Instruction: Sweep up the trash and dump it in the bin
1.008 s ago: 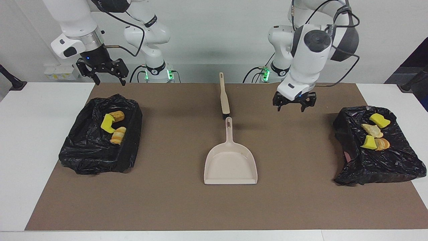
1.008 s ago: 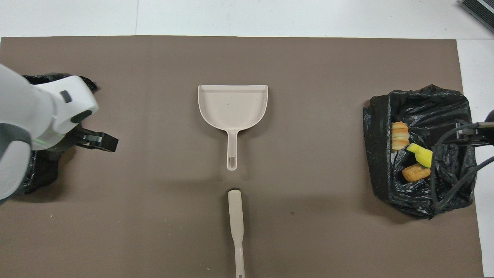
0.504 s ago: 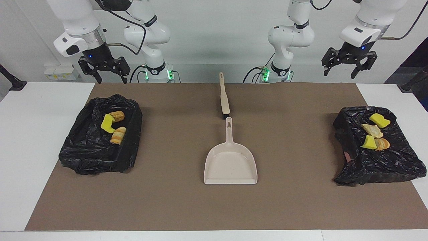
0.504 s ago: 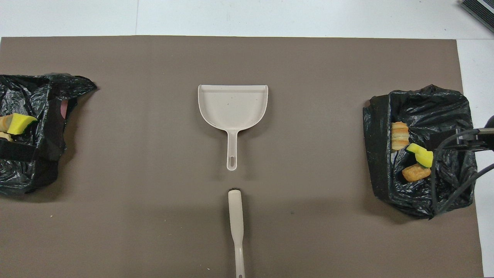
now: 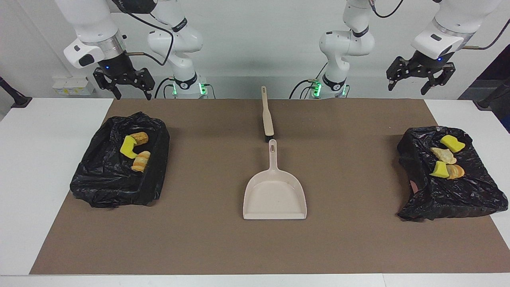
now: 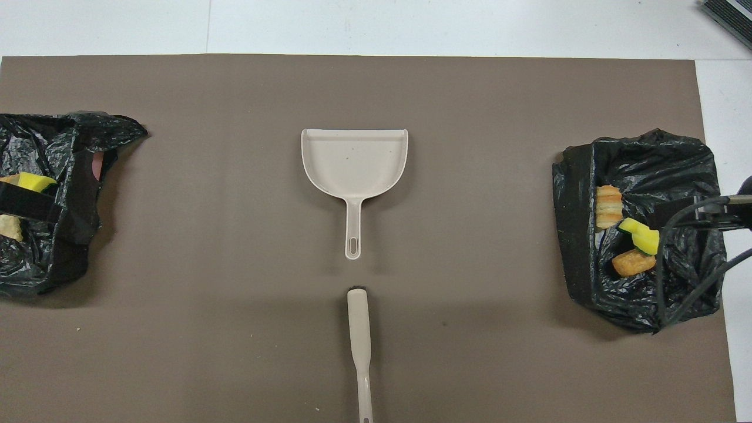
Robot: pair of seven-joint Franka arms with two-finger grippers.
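Note:
The trash lies in two black-bagged bins. In the bin (image 5: 115, 187) at the right arm's end are a yellow sponge scrap (image 5: 127, 146) and two bread chunks (image 5: 140, 138). The bin (image 5: 450, 199) at the left arm's end holds yellow scraps (image 5: 451, 142) and bread chunks (image 5: 443, 155). A beige dustpan (image 5: 275, 195) lies mid-mat, holding nothing. A beige brush (image 5: 267, 117) lies nearer to the robots. My right gripper (image 5: 132, 95) hangs open and holds nothing, high over the mat's edge by its bin. My left gripper (image 5: 418, 83) hangs open, raised at its end.
A brown mat (image 5: 207, 239) covers the table's middle, with white tabletop (image 5: 36, 159) at both ends. In the overhead view the right arm's cable (image 6: 693, 282) crosses over its bin (image 6: 587, 176). A dark object (image 6: 728, 17) sits at the table's corner.
The left arm swung up from over the mat beside its bin to a raised spot at its own end. The right gripper barely moved. Dustpan, brush and trash stayed put.

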